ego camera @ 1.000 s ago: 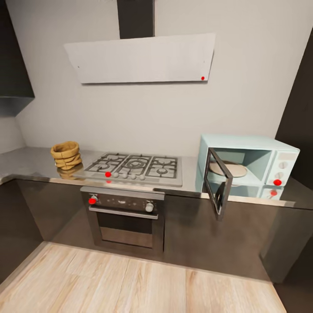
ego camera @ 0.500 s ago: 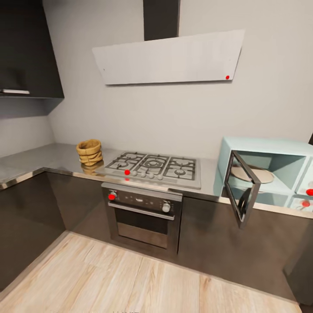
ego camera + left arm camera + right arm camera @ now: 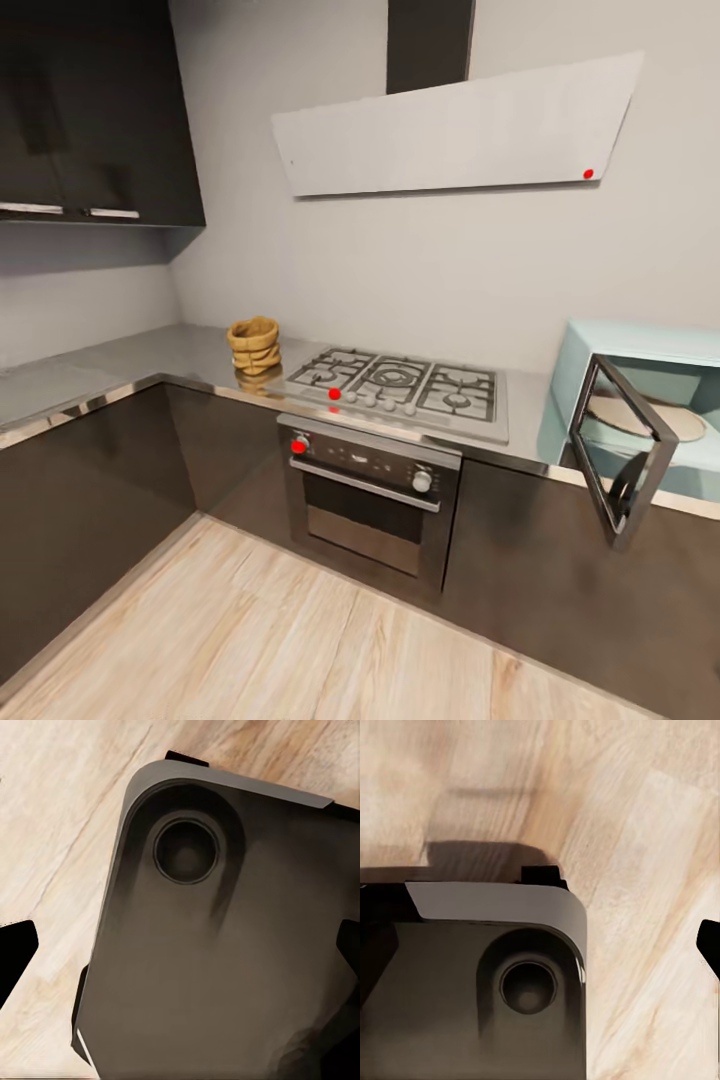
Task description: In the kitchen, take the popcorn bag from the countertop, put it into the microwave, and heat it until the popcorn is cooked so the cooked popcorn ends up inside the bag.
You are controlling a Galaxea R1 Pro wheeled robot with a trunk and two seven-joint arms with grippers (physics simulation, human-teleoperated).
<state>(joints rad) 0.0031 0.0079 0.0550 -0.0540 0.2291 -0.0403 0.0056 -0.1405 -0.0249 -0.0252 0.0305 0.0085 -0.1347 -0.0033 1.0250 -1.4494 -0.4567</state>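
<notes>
The tan popcorn bag (image 3: 253, 345) stands upright on the grey countertop (image 3: 120, 365), just left of the hob. At the far right sits the pale-blue microwave (image 3: 640, 345), cut off by the picture's edge; its dark glass door (image 3: 620, 455) hangs open toward me and a round plate lies inside. In the left wrist view my left gripper (image 3: 180, 952) hangs over my dark base, its black fingertips (image 3: 16, 958) spread to both picture edges, nothing between them. My right gripper (image 3: 540, 952) shows a black fingertip (image 3: 709, 943) at each side edge, also spread wide and holding nothing.
A steel gas hob (image 3: 400, 385) sits over a built-in oven (image 3: 370, 490), with a white hood (image 3: 460, 130) above. Dark wall cabinets (image 3: 90, 110) hang at left, where the counter turns a corner. Open wood floor (image 3: 300, 640) lies before the cabinets. My base (image 3: 225, 945) is below both grippers.
The whole head view has swung left: bag, hob and microwave slide rightward in the picture, the microwave partly out of frame. The things themselves have not moved.
</notes>
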